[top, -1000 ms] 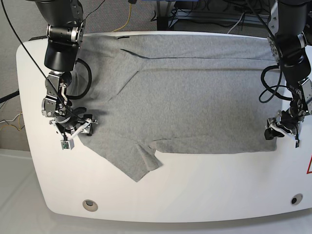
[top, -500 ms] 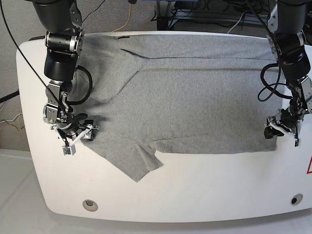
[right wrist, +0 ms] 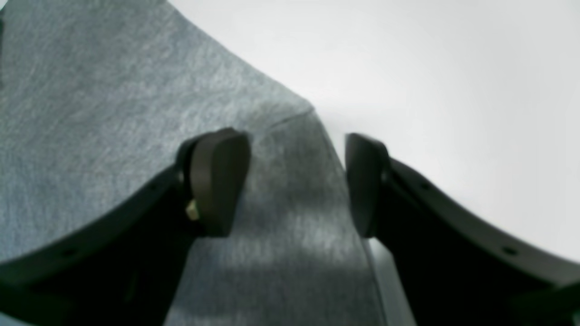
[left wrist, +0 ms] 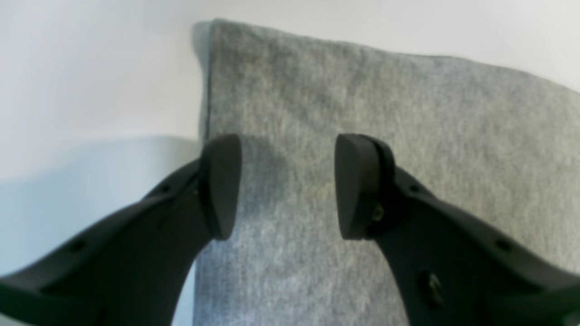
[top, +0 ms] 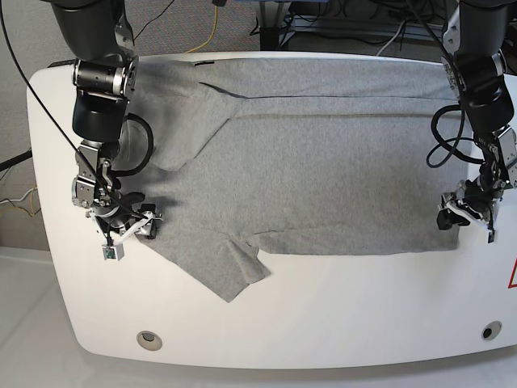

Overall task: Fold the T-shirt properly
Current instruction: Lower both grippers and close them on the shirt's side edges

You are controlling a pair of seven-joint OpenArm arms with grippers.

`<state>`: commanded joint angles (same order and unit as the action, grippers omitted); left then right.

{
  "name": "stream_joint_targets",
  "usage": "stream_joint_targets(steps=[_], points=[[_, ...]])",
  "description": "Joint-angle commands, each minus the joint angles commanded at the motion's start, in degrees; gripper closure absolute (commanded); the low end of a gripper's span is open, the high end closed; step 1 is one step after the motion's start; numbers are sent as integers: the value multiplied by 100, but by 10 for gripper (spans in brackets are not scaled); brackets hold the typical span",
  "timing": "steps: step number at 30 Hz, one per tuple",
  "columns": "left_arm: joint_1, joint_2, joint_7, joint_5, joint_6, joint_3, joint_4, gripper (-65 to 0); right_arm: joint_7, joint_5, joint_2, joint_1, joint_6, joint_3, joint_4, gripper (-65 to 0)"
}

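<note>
Both grippers hang open over the T-shirt's edges

The T-shirt (top: 323, 162) lies spread on the table (top: 339, 315); left gripper (left wrist: 287, 185) and right gripper (right wrist: 297, 181) straddle its edges and, I reckon, could pinch one layer only.

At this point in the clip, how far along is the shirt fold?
Done: the T-shirt lies spread on the table, one long crease along its far side. In hand: both grippers are open over cloth at opposite ends, the left gripper at the near corner of one end, the right gripper over the sleeve edge; neither has closed. Left: grasping and folding.
</note>
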<state>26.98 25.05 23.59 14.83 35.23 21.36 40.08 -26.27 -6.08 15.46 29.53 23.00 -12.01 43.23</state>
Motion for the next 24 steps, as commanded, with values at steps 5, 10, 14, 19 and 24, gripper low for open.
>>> stream_joint_targets(steps=[5,10,14,19,24], points=[[-5,0,-31,-41,-1,-10,-37,-306,-18,-15,-8,-22,16,0,34,-366],[124,26,-401,-677,-402,-184,-631,-309,-100,-2,-17,-21,21,19,8,-351],[224,40,-584,-1042,-629,-311,-959,-311,-114,12,-17,-48,25,27,16,-331],[268,48,-553,-955,-740,-259,-988,-311,-105,6,-18,-64,34,51,30,-300],[306,18,-410,-806,-813,-153,-931,-312,-106,18,-17,-57,-3,40,47,-246]])
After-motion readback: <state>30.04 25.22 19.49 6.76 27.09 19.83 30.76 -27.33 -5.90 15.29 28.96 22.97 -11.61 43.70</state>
